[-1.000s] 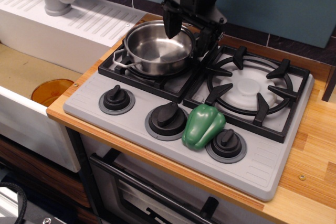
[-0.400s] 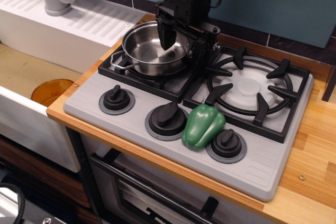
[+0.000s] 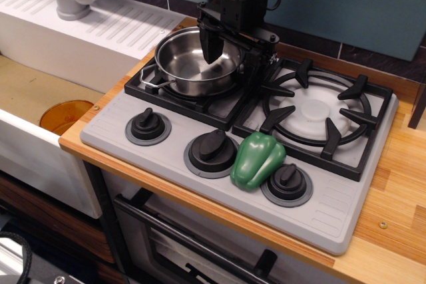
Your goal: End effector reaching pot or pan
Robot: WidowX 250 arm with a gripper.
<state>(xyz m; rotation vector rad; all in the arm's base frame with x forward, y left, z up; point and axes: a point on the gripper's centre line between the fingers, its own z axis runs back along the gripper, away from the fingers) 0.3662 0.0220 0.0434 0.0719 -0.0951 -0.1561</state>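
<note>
We see pot (image 3: 193, 63) on left grate (image 3: 200, 94) of stove on worktop (image 3: 393, 217). Gripper (image 3: 231, 54) straddles pot's right rim, fingers (image 3: 211, 44) apart, gripping nothing. Green pepper (image 3: 258, 159) near knobs.

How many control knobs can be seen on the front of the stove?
3, in a row along the grey front panel: the left knob, the middle knob, and the right knob, which the green pepper leans against and partly covers. None seem hidden.

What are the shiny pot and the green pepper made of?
The pot looks like polished steel: silvery, with mirror-like reflections inside. The pepper looks like a plastic toy: smooth, evenly green and glossy, though the picture can't prove it isn't real.
</note>
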